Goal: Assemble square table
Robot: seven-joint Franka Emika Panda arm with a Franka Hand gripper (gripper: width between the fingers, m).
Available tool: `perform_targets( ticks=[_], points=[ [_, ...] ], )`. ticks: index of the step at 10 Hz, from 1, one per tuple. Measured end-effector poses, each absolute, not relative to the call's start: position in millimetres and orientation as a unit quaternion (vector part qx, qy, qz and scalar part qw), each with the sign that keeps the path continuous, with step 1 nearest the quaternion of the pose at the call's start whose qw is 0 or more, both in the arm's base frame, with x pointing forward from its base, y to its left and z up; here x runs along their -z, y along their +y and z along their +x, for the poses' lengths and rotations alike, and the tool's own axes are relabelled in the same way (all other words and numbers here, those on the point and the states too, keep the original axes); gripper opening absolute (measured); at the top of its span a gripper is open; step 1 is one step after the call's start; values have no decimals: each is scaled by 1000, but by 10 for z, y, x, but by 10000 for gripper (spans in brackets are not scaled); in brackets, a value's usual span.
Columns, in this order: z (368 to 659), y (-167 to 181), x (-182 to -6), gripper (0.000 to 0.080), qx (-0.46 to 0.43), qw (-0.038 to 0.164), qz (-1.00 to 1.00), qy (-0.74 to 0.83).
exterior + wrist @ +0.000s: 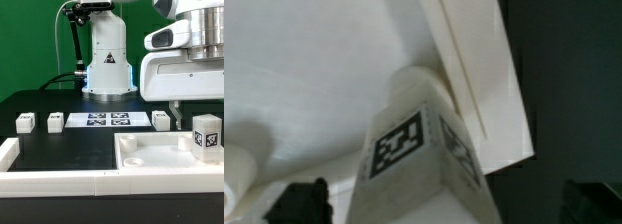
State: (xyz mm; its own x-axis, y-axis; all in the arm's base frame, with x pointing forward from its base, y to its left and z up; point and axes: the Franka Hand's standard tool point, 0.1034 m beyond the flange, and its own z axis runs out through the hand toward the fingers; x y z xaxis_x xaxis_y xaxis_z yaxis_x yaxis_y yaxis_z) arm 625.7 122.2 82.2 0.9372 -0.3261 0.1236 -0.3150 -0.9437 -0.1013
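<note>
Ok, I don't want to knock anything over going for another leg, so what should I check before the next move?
1. Gripper open and clear of the standing leg: ok.
2. Standing leg upright in the tabletop corner: ok.
3. Standing leg fully screwed in: cannot tell.
4. Three loose legs unobstructed beside the marker board: ok.
5. Tabletop seated against the L-shaped rail: cannot tell.
</note>
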Motion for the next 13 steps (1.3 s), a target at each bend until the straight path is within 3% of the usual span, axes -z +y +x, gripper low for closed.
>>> perform_targets(
  ticks=[8, 9, 10, 11, 13],
  points=[
    [6264, 1184, -822, 640, 77, 24, -995, -53],
    [6264, 1185, -822, 483, 76, 24, -995, -52],
    [6264, 1184, -822, 483, 77, 24, -995, -52],
    [6265, 1184, -822, 318, 77, 24, -995, -52],
    [6265, 1184, -822, 291, 76, 24, -996, -46]
  ],
)
